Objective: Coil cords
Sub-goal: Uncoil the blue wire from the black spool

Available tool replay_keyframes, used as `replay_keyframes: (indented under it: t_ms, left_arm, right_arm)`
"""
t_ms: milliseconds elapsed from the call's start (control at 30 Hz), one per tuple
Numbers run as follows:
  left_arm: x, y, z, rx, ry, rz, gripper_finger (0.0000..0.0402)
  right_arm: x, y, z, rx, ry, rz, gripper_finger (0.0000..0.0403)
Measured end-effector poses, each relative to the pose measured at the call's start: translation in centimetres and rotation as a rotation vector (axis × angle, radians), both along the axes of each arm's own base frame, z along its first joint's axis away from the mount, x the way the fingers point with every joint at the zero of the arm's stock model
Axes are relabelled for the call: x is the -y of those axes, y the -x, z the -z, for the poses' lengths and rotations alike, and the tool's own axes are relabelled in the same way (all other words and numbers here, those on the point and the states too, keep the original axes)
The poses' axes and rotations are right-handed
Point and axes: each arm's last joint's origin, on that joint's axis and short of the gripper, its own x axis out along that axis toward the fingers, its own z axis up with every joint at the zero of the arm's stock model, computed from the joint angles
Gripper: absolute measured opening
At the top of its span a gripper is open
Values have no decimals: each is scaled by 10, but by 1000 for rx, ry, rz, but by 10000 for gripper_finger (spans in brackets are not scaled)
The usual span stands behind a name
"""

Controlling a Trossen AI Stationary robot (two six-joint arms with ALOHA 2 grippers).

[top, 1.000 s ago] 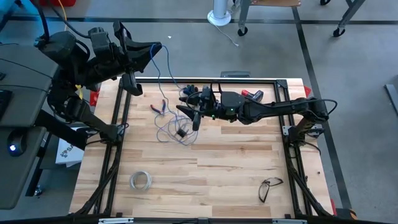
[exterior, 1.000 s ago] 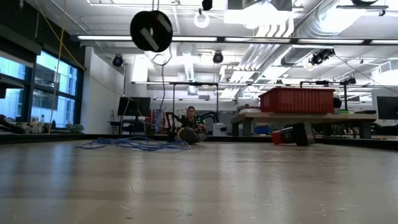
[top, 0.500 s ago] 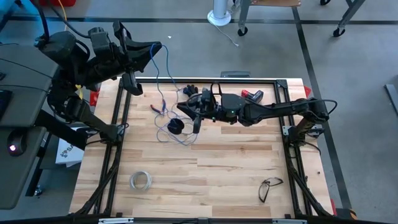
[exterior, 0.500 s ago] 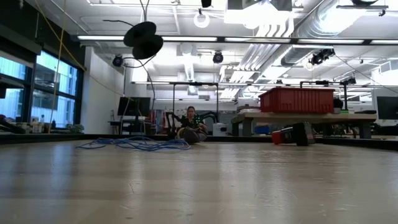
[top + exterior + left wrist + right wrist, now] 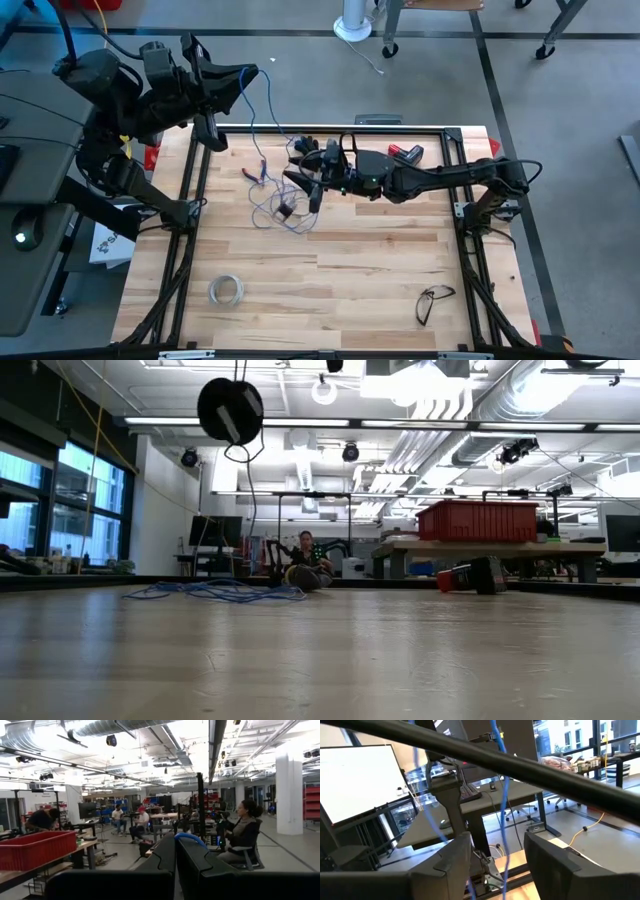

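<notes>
The desk carried a loose heap of thin blue wire near its far left part. My left arm was raised over the desk's far left corner, its end effector closed on the wire's upper end. The small dark spool hung in the air on that wire. My right end effector was well above the heap, its fingers parted with the wire running between them.
</notes>
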Motion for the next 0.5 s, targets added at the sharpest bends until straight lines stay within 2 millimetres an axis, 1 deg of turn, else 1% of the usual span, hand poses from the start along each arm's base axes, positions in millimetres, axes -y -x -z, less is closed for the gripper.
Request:
replay_keyframes:
  t_ms: [100,200,267,400,433,500]
  left_arm:
    - [0,0,0,-1,0,0,0]
    - [0,-2,1,-4,0,0,0]
    - [0,-4,1,-7,0,0,0]
    - [1,-6,2,-11,-1,0,0]
    - [1,-7,2,-12,-1,0,0]
    - [0,-7,3,-19,-10,-20,0]
  right_arm:
    - [2,0,0,-2,9,7,178]
    - [4,0,0,-3,15,6,154]
    - [4,0,0,-4,19,4,122]
    - [3,0,0,0,18,-30,23]
    - [3,0,-1,3,13,-34,13]
    - [0,1,-2,13,-16,-43,7]
